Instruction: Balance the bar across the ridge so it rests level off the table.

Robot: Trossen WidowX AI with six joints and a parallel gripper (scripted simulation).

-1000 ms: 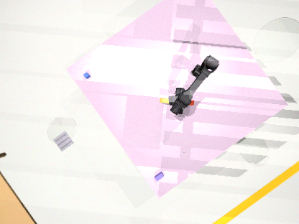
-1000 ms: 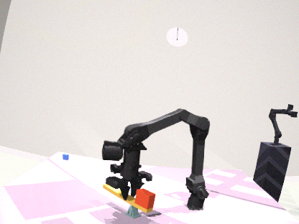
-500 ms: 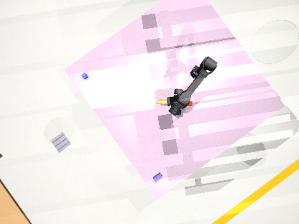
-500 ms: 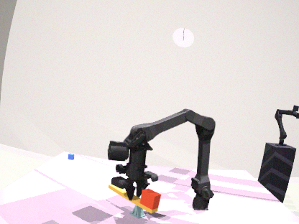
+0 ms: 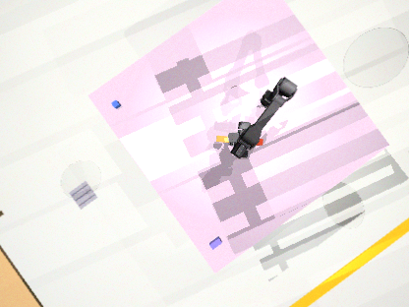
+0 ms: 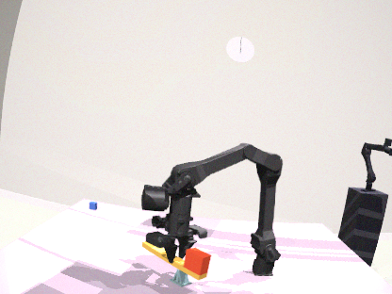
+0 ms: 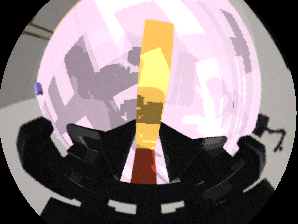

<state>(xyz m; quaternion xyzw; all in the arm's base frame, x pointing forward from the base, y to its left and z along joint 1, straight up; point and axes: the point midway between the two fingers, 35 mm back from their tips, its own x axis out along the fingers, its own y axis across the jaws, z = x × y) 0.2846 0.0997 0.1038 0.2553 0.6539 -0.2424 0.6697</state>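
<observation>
Bar [image 5: 221, 139] [image 6: 156, 251] [image 7: 155, 60], yellow, is gripped partway along its length by the gripper [image 5: 235, 140] [image 6: 177, 258] [image 7: 148, 123]; fingers partly open, closed onto its sides. Red block [image 5: 261, 142] [image 6: 197, 262] [image 7: 144, 166] is carried on the bar's right end, exterior view. Bar is seen directly above the teal ridge [image 6: 181, 278], near part of the counter [image 5: 182, 192] [image 6: 118, 236] [image 7: 112, 95]; whether the two touch cannot be told. Bar is shown slanting in the exterior view, left end higher in frame; true level cannot be told. Arm [image 5: 265, 118] [image 6: 221, 162] is bent over from its base, right of the ridge. Blue cube [image 5: 116, 104] [image 6: 93, 205] is placed at far left of the counter, exterior view. Purple block [image 5: 215, 243] [image 7: 38, 89] is seen near the counter's lower corner, top view, well apart from the bar.
</observation>
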